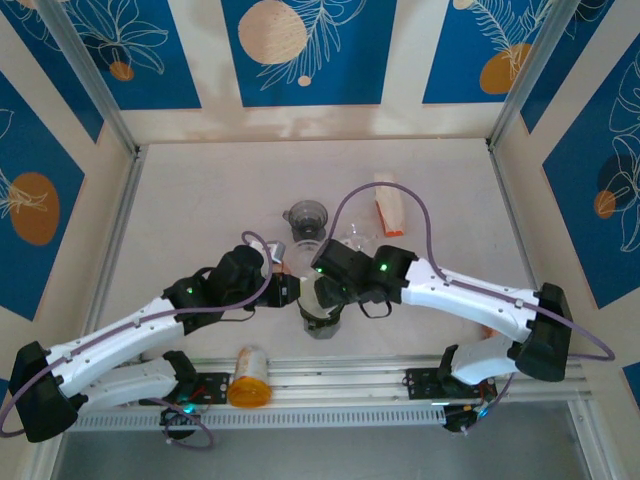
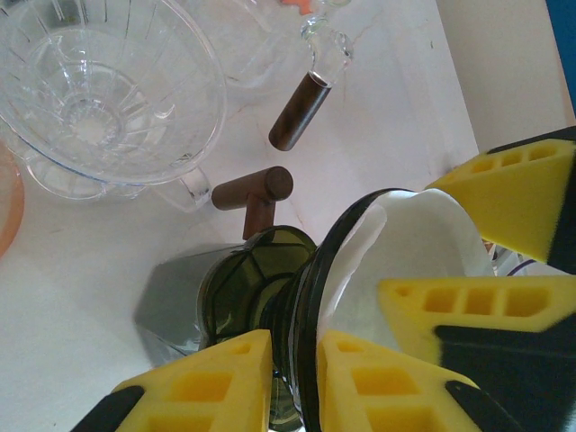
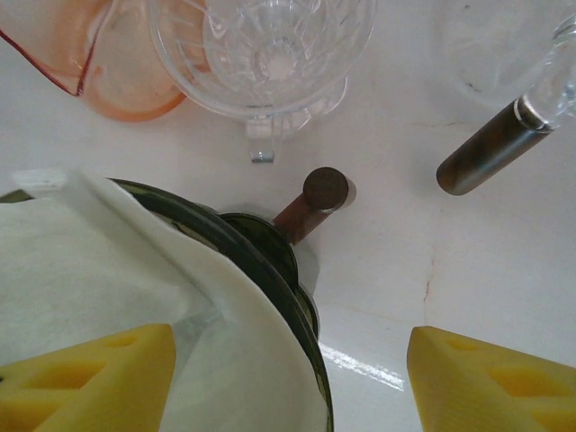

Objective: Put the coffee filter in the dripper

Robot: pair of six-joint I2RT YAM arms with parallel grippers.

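your left gripper [image 2: 295, 360] pinches the dark dripper [image 2: 243, 279] by its rim; the coffee filter [image 3: 108, 270] sits inside it (one edge pokes above), right gripper [image 3: 290, 351] spread wide over it.

The coffee filter [image 3: 108, 270] is white paper, matt, with a soft fibrous surface. The dripper [image 2: 243, 288] is dark olive, translucent and glossy, with a smooth black rim. Its handle [image 3: 310, 207] looks like brown wood with a satin finish. The clear funnel [image 2: 99, 99] is ribbed, transparent and glossy. The worktop [image 3: 468, 270] is white, smooth and faintly reflective. The jaws are yellow matt plastic with open cells.
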